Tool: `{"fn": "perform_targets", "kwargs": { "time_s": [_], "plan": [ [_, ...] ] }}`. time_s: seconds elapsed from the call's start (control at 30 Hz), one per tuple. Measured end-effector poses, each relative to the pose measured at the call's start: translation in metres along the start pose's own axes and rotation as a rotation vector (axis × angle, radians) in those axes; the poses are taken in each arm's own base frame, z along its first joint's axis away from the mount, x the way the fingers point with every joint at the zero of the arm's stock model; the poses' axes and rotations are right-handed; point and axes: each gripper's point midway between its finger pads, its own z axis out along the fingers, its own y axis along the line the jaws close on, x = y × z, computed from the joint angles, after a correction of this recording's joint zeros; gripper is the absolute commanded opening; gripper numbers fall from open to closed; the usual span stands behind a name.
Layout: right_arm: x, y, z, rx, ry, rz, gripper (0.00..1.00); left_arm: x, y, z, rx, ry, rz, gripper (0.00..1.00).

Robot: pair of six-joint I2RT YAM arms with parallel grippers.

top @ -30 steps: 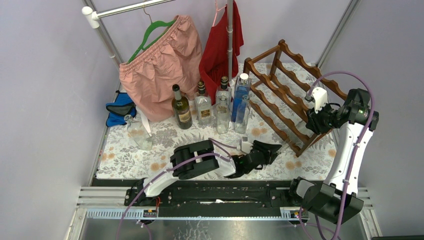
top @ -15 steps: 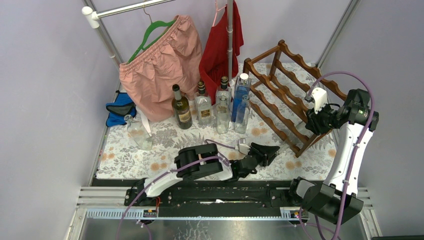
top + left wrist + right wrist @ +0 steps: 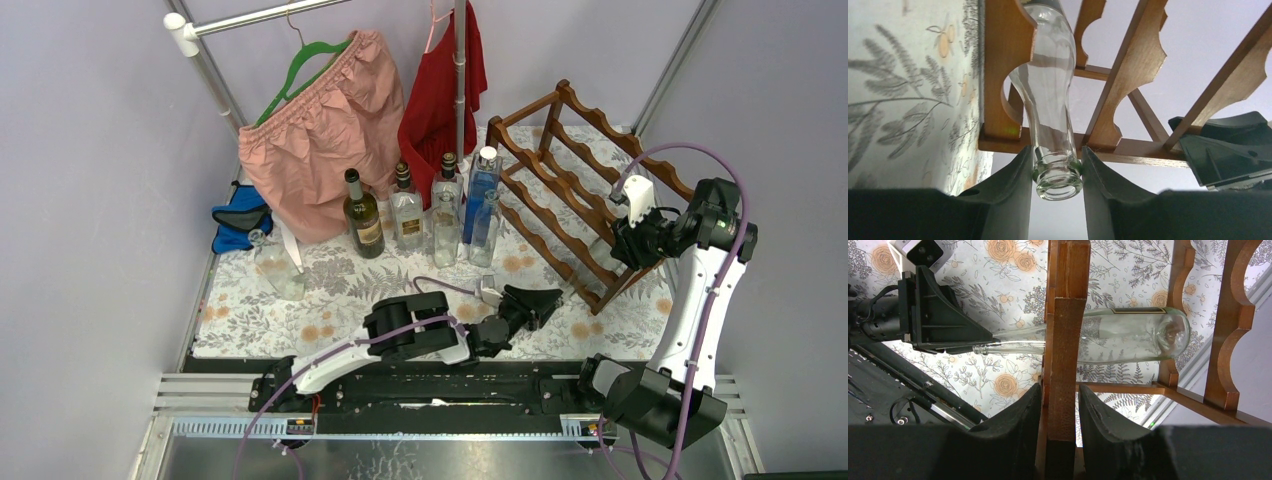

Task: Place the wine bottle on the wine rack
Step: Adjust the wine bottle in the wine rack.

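Wine bottle (image 3: 1133, 335): lies in lowest tier, neck toward near-left; left jaws clamp its mouth, right jaws clamp wine rack (image 3: 1065, 350) post.

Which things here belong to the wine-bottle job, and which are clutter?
In the job: clear bottle, its neck in the left gripper; wine rack, its post clamped by the right gripper.
Lying about: standing bottles, pink shorts, red garment, blue bag.
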Motion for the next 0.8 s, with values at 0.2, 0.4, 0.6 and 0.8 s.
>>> {"fn": "perform_targets", "kwargs": {
  "time_s": [0.2,0.4,0.6,0.8],
  "plan": [
    [0.000,0.000,0.000,0.004,-0.002,-0.003,0.00,0.003,-0.007,0.004,0.058,0.021,-0.009,0.00],
    [0.000,0.000,0.000,0.004,-0.002,-0.003,0.00,0.005,-0.008,0.004,0.062,0.031,-0.011,0.00],
    [0.000,0.000,0.000,0.004,-0.002,-0.003,0.00,0.009,-0.007,0.003,0.059,0.060,-0.010,0.00],
    [0.000,0.000,0.000,0.003,-0.003,-0.003,0.00,0.015,-0.006,0.002,0.042,0.134,-0.002,0.00]
  ]
}}
